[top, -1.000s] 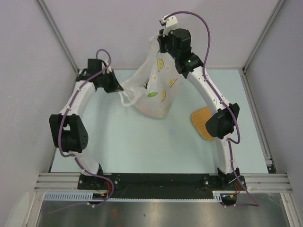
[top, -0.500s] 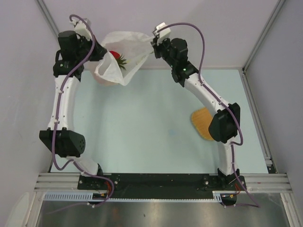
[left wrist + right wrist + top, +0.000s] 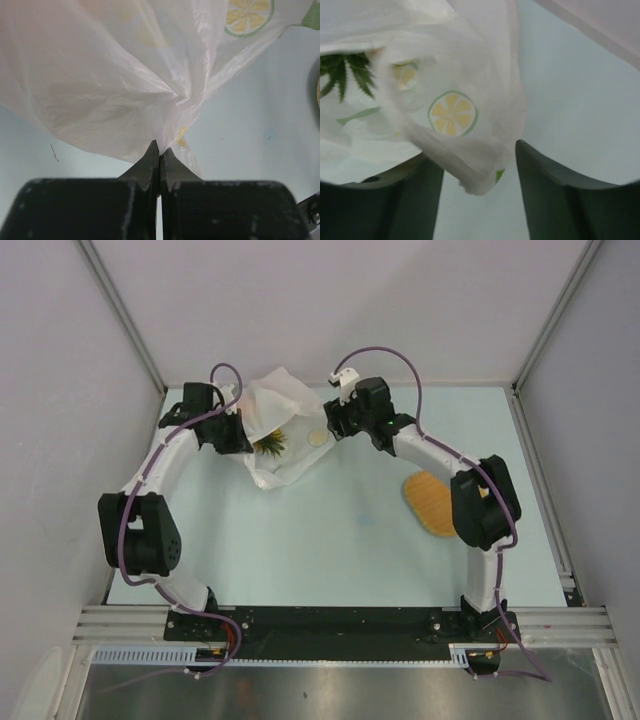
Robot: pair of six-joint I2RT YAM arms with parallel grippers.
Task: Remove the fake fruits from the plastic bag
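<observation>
The plastic bag [image 3: 285,415] sits crumpled at the far part of the surface [image 3: 330,540], between the two arms. The left gripper [image 3: 159,150] is clenched on a twisted fold of the bag, its jaws pressed together with the thin plastic caught at the tips. The right gripper [image 3: 477,152] is released: its fingers [image 3: 555,200] stand wide apart, and a loose corner of the bag hangs between them, not pinched. The green crown of the pineapple [image 3: 268,445] shows inside the bag. The orange tray [image 3: 428,502] lies well apart, on the right side
</observation>
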